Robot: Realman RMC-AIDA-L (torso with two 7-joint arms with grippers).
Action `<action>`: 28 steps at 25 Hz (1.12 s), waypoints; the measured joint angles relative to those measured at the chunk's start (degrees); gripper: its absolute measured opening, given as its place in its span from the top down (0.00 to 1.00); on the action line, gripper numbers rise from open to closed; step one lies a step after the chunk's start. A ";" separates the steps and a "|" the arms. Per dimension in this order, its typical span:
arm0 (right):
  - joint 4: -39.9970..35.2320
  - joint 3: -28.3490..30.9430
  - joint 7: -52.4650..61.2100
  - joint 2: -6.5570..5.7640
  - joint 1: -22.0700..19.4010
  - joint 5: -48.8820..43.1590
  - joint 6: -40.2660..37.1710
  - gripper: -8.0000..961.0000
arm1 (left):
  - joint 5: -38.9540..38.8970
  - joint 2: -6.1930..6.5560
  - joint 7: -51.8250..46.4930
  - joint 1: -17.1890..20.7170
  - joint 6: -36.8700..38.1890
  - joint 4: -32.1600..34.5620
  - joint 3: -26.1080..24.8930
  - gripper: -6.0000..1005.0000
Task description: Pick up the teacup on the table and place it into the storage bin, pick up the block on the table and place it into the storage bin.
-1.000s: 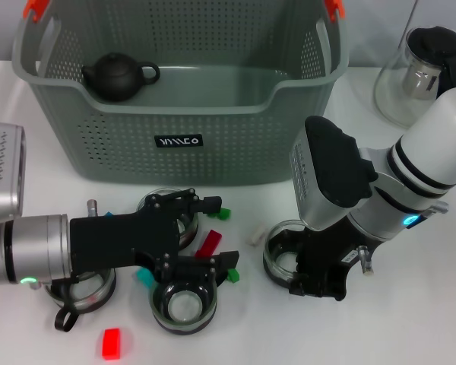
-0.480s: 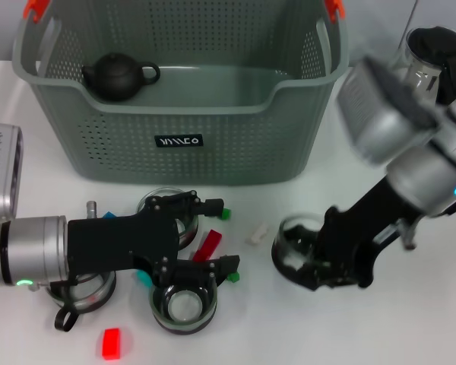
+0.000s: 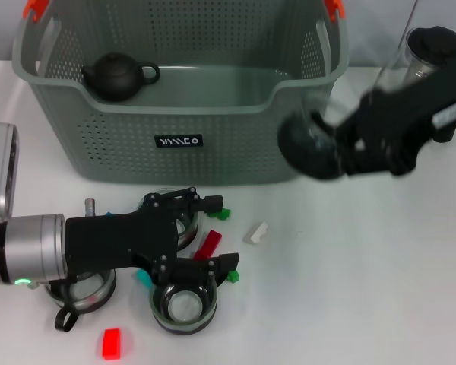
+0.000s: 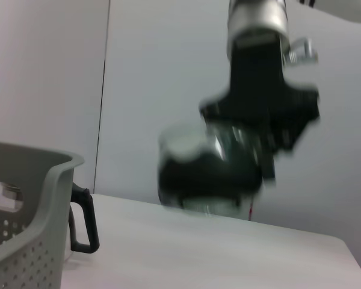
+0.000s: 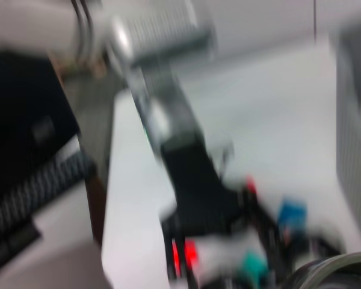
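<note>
Right gripper (image 3: pixel 336 152) is closed on the teacup (image 3: pixel 308 148), which is held in the air beside the storage bin's (image 3: pixel 213 144) right front corner. Left gripper (image 3: pixel 205 239) is spread open low over the desk (image 3: pixel 349 289) among cups and blocks.

You worked over a plain white table (image 3: pixel 380 289), its top evenly lit, with only soft shadows on it. Behind it, in the left wrist view, stood a pale grey wall (image 4: pixel 48 78) with a thin dark vertical seam (image 4: pixel 103 96) running down it. The tabletop ended at a rounded far corner against that wall. In the right wrist view the scene was badly blurred; you could make out the table's white edge and something dark beside it, the left arm, some coloured blocks and the bin's edge.
</note>
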 joint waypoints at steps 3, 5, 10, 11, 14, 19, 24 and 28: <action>-0.32 1.81 1.48 -2.18 0.78 8.52 0.82 0.92 | -0.02 -0.12 0.36 -0.06 -0.05 0.00 0.00 0.13; -0.54 5.10 1.71 -2.77 2.02 10.90 2.36 0.92 | -0.02 -0.17 0.38 -0.17 -0.05 0.00 -0.03 0.13; 2.00 8.57 0.99 -3.94 4.39 11.11 9.47 0.91 | -0.02 -0.19 0.38 -0.47 -0.01 0.00 -0.20 0.13; 2.99 8.21 0.84 -4.20 4.64 10.76 11.82 0.91 | -0.03 -0.19 0.38 -0.49 -0.03 0.00 -0.20 0.13; 6.28 6.97 0.34 -4.49 5.44 8.69 19.64 0.91 | -0.03 -0.19 0.38 -0.66 -0.10 0.06 -0.23 0.13; 16.32 3.72 -1.56 -4.88 8.25 4.84 32.67 0.91 | -0.02 -0.27 0.44 -0.84 -0.39 0.09 -0.45 0.13; 25.87 -0.42 -3.44 -4.41 11.83 1.81 44.47 0.90 | -0.03 -0.44 1.28 -0.93 -0.42 0.03 -0.70 0.13; 30.61 -3.26 -5.43 -2.32 13.47 1.10 51.93 0.90 | -0.05 -0.55 1.51 -0.94 -0.44 -0.12 -0.72 0.13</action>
